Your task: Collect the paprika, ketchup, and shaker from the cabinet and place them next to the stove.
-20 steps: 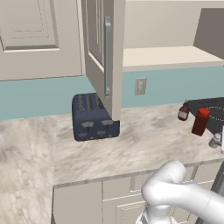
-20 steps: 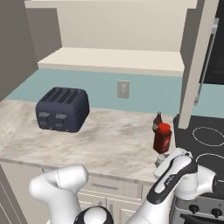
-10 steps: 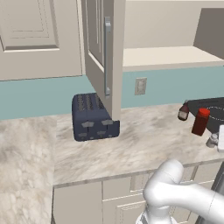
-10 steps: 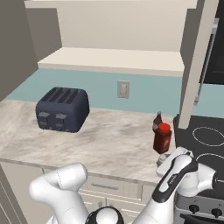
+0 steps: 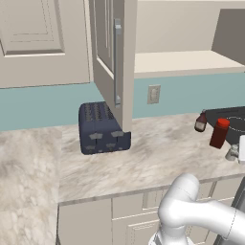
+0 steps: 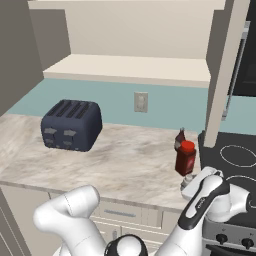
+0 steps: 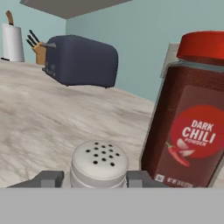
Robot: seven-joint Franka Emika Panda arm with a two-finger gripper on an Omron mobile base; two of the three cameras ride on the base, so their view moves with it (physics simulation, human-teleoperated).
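Observation:
My gripper [image 7: 96, 178] is open around the white shaker [image 7: 99, 162], its holed cap between the two finger tips. The shaker [image 5: 233, 153] stands low at the counter's right end, beside the black stove [image 5: 228, 116], with the gripper [image 5: 239, 154] at the picture's edge. A red-capped jar of red powder, labelled dark chili [image 7: 192, 122], stands right next to it [image 5: 219, 133]. The small dark ketchup bottle [image 5: 201, 121] stands just behind the jar [image 6: 186, 157]. The beige cabinet door [image 5: 111, 57] hangs open, and its cream shelf [image 5: 182, 62] is bare.
A dark blue-grey toaster [image 5: 103, 127] sits mid-counter under the open door, whose silver handle [image 5: 117, 62] hangs just above it. A wall outlet [image 5: 153, 94] is behind. A paper towel roll [image 7: 12, 41] and a knife block [image 7: 38, 50] stand far along the counter.
The hand has shifted only slightly beside the stove, still around the shaker. The jar, bottle and toaster have not moved.

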